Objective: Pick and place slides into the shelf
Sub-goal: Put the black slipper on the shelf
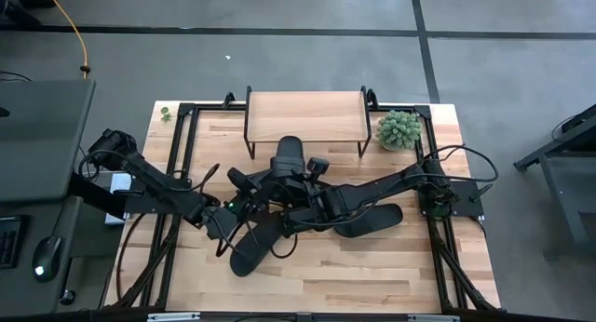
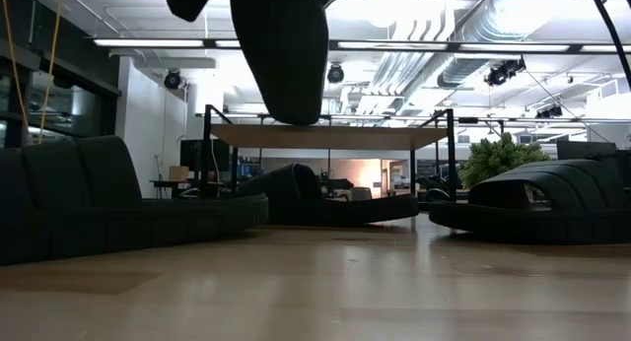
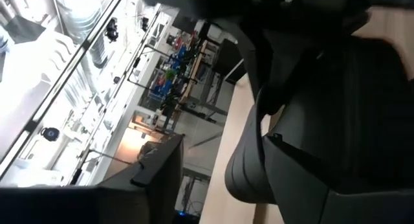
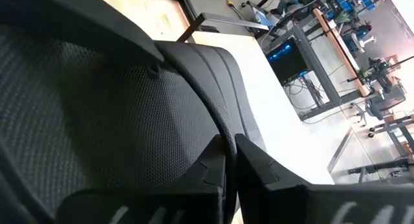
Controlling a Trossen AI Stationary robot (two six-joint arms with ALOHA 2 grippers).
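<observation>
Two dark arms met over the middle of the counter (image 1: 391, 266), just in front of the shelf (image 1: 305, 114). The right tool (image 4: 229, 160) was pinched narrow on the edge of a slide (image 1: 289, 157), which the low view showed hanging in the air with its toe pointing down. The left tool (image 1: 223, 210) sat among the slides near the counter's centre; I could not tell whether its fingers were open or closed. Three more slides lay on the counter: one (image 1: 253, 246) in front of the left tool, one (image 1: 369, 220) under the right arm, and a third (image 2: 325, 201) that showed only in the low view.

The grip looked thin, on an edge only, so the slide could twist or slip free. The shelf's gap looked low, so the hanging toe could catch its top. The arms were close together and could collide.
</observation>
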